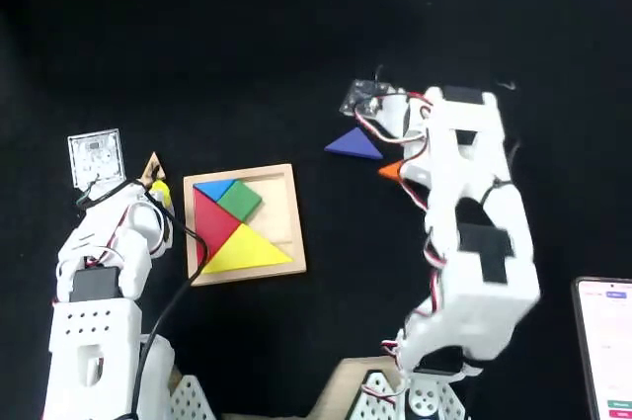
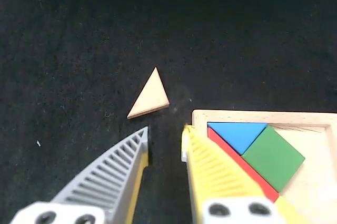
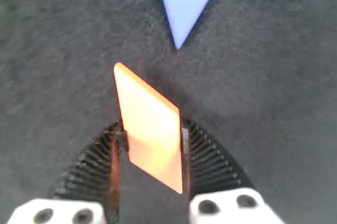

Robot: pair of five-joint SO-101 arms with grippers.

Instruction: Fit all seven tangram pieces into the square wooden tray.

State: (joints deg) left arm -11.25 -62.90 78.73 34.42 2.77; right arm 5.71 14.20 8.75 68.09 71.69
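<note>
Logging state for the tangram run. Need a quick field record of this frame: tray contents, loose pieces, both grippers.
tray: partly filled, bare wood along one side
inside: blue triangle, green square, red triangle, yellow triangle
loose on cloth: wooden triangle, indigo triangle
left gripper: slightly open, at tray corner, near wooden triangle
right gripper: shut on orange piece

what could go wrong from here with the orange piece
1. The orange piece sits skewed in the right gripper, so it may twist or slip on the way to the tray.
2. The left gripper hangs slightly open right beside the tray's corner; going for the wood triangle it could knock the tray and shift the pieces already in it.
</note>
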